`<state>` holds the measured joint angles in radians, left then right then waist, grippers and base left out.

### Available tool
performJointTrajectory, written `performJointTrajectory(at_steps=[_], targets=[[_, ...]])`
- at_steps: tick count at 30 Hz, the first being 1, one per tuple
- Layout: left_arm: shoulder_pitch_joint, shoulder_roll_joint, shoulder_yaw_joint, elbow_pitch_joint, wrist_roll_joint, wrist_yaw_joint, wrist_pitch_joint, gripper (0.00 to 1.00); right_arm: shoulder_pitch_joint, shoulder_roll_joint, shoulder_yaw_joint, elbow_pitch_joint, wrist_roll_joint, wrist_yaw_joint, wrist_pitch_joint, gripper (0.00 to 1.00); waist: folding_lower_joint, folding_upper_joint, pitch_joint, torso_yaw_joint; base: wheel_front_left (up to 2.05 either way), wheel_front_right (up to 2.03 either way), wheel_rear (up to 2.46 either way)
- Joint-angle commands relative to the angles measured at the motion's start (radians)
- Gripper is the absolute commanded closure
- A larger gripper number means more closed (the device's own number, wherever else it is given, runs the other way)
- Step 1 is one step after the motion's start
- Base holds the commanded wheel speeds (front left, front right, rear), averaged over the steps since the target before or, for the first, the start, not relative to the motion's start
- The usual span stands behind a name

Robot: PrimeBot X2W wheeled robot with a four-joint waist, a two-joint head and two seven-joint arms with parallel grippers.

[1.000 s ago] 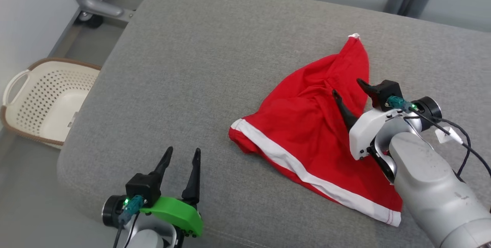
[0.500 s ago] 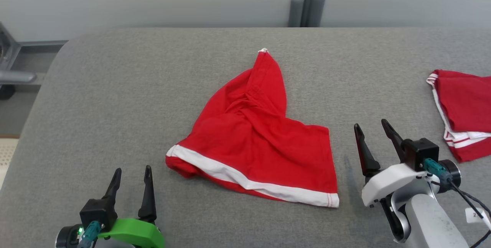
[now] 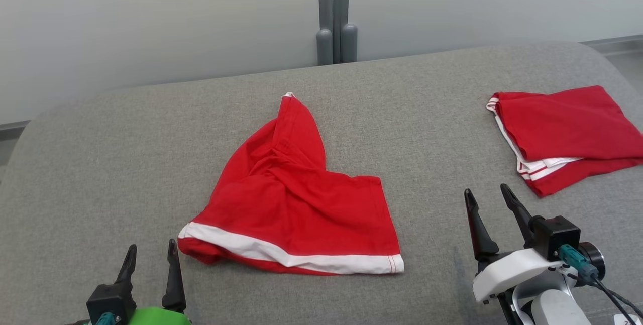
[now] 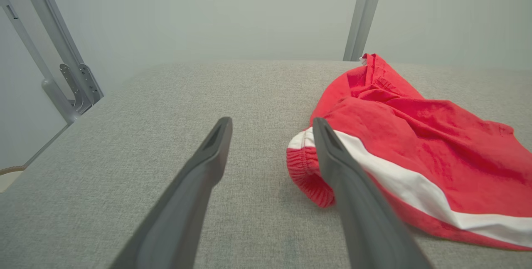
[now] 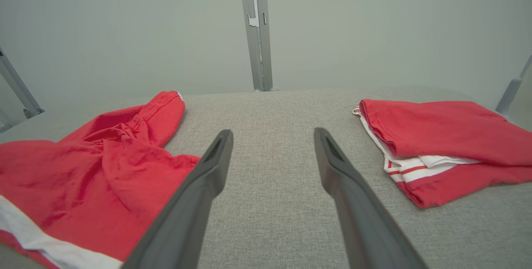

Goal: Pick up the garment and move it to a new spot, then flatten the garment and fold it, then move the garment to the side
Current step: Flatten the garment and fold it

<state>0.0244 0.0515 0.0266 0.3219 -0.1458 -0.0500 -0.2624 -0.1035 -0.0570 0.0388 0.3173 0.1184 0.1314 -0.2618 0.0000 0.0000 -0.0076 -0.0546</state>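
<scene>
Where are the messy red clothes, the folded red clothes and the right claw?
crumpled red garment (image 3: 296, 209), head view, its red middle
folded red garment (image 3: 562, 119), head view, top layer
right gripper (image 3: 486, 189), head view, between fingertips

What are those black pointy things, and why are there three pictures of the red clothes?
They belong to a robot's hands, called grippers. The left gripper and the right gripper are both open and hold nothing. One picture comes from a camera on the robot's head, looking down. The other two come from cameras on its wrists, looking along the dark fingers. On the grey cushion lies a crumpled red garment with a white band. A folded red pile sits to its right.
</scene>
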Motion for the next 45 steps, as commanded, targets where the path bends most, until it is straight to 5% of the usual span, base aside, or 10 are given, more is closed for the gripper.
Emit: performJointTrajectory(at_steps=[1, 24, 45], targets=[[0.015, 0.000, 0.007, -0.002, 0.009, -0.004, -0.002, 0.00, 0.016, -0.001, 0.001, -0.010, 0.001, -0.002, -0.004, 0.00, 0.0000, 0.0000, -0.017, -0.014, 0.00, 0.00, 0.00], [0.032, 0.000, 0.003, -0.009, -0.004, 0.006, -0.002, 0.00, 0.051, 0.006, 0.051, -0.006, 0.054, -0.002, -0.004, 0.00, 0.0000, 0.0000, -0.017, 0.008, 0.00, 0.00, 0.00], [-0.065, 0.000, -0.086, 0.036, -0.028, -0.018, -0.002, 0.00, -0.029, -0.018, 0.329, 0.231, 0.255, -0.001, -0.004, 0.00, 0.0000, 0.0000, 0.111, 0.074, 0.00, 0.00, 0.00]])
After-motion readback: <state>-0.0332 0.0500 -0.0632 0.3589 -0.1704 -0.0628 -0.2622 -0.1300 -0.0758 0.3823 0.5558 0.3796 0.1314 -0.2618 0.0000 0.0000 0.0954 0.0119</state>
